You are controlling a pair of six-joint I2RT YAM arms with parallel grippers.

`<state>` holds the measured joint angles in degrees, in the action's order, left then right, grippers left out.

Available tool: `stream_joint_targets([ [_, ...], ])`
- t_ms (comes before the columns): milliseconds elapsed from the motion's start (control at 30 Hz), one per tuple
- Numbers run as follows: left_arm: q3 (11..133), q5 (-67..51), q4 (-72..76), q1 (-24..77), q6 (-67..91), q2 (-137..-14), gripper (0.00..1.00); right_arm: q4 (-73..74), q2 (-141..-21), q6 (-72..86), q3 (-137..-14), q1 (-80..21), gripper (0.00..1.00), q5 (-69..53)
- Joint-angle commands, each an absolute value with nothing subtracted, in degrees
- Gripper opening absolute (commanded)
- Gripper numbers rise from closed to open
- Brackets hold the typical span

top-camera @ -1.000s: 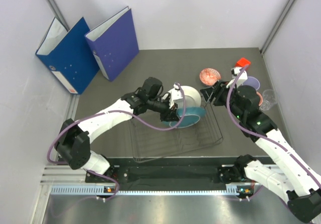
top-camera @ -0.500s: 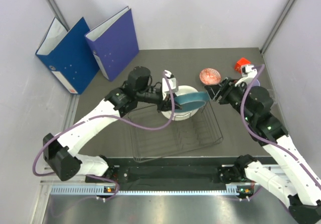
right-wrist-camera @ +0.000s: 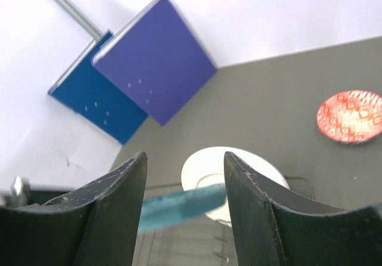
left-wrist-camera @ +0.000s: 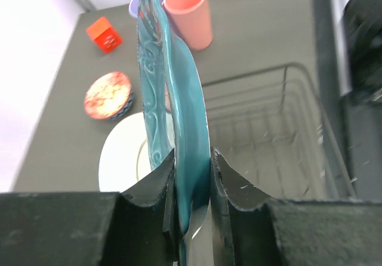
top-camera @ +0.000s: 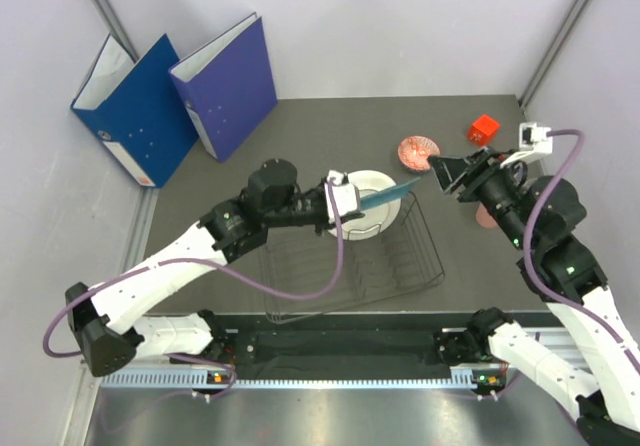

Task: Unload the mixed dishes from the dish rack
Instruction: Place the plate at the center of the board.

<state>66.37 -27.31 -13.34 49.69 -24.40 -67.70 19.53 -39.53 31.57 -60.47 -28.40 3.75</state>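
Note:
My left gripper (top-camera: 347, 200) (left-wrist-camera: 192, 158) is shut on the rim of the teal plate (top-camera: 388, 194) (left-wrist-camera: 179, 87), which it holds edge-on above the far side of the dark wire dish rack (top-camera: 350, 276) (left-wrist-camera: 286, 117). A white plate (top-camera: 365, 211) (right-wrist-camera: 233, 170) leans in the rack at its far edge, under the teal one. The small red-patterned bowl (top-camera: 419, 151) (right-wrist-camera: 349, 116) sits on the table behind. My right gripper (top-camera: 450, 173) (right-wrist-camera: 184, 158) hangs open and empty to the right, raised, facing the teal plate (right-wrist-camera: 179, 206). A salmon-pink cup (left-wrist-camera: 190, 12) and a lavender cup (left-wrist-camera: 136, 3) stand further off.
Two blue binders (top-camera: 135, 106) (top-camera: 228, 84) lean against the back-left wall. A small red block (top-camera: 485, 128) sits at the back right near the bowl. The rack's near edge lies close to the arm bases.
My left arm has lifted the teal plate out of the rack and turned it edge-on above the far side. My right arm has drawn back and up to the right.

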Motion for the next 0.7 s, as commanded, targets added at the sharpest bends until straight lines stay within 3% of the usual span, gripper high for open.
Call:
stream_joint_targets([
  [0,63.6,-12.0,1.5,54.9,-36.5,-61.3,0.0,21.9,-40.6,31.3,-67.5,-29.0,0.54,8.6],
  [367,50.6,14.9,15.4,70.3,-65.6,-59.1,0.0,34.2,-50.7,32.3,-76.7,-29.0,0.54,8.4],
  [667,42.5,23.9,28.6,73.3,-79.4,-61.3,0.0,43.5,-57.3,26.7,-77.1,-29.0,0.58,3.6],
])
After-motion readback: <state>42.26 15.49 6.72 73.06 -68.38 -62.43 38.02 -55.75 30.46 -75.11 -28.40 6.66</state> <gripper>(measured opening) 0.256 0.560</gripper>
